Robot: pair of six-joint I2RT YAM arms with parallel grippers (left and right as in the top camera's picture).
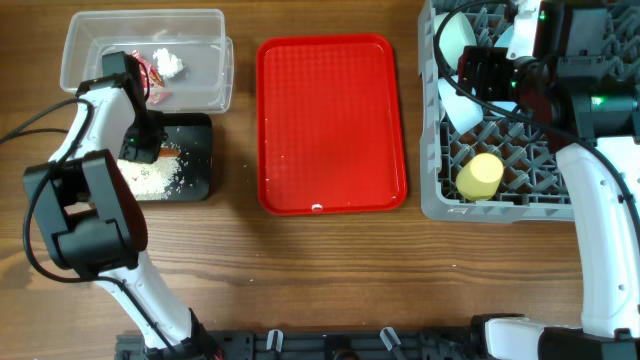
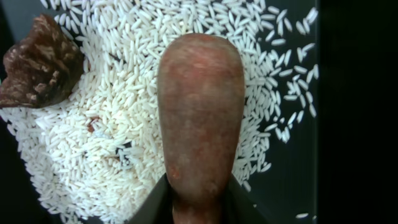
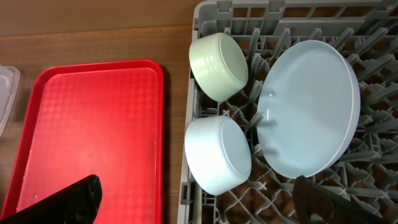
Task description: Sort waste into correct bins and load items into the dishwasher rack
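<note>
**A:** What do we see on the far left?

**B:** The clear tub (image 1: 205,30). The red wrapper (image 1: 150,72) and the crumpled tissue (image 1: 168,62) lie inside it; we think dry rubbish goes there.

**A:** And just in front of it?

**B:** The black tub (image 1: 198,150). The rice (image 2: 112,124) is heaped on its floor; the brown food lump (image 2: 40,62) sits at the edge of the heap; so we think this one is for food. Our left claw (image 1: 138,148) is low over it, clamped on the thin end of the carrot (image 2: 200,106); the fat end points out over the rice. We cannot tell if the carrot touches the grains. We think we hold it low so it will not bounce out when we let go.

**A:** And in the middle?

**B:** The red tray (image 1: 330,120) lies flat between the tubs and the rack. It is bare but for one tiny white speck (image 1: 318,208); we cannot tell what that is.

**A:** And on the right?

**B:** The grey dishwasher rack (image 1: 435,205). The plate (image 3: 308,112) leans on its edge between the pegs. The greenish bowl (image 3: 217,65) and the pale blue bowl (image 3: 217,155) are tipped up just beside it; we think that lets water run off. The yellow cup (image 1: 480,175) rests among the pegs nearer the front; we see no spoon. Our right claw (image 1: 470,75) hangs over the rack; its fingers (image 3: 81,199) are wide apart, with nothing held.
</note>
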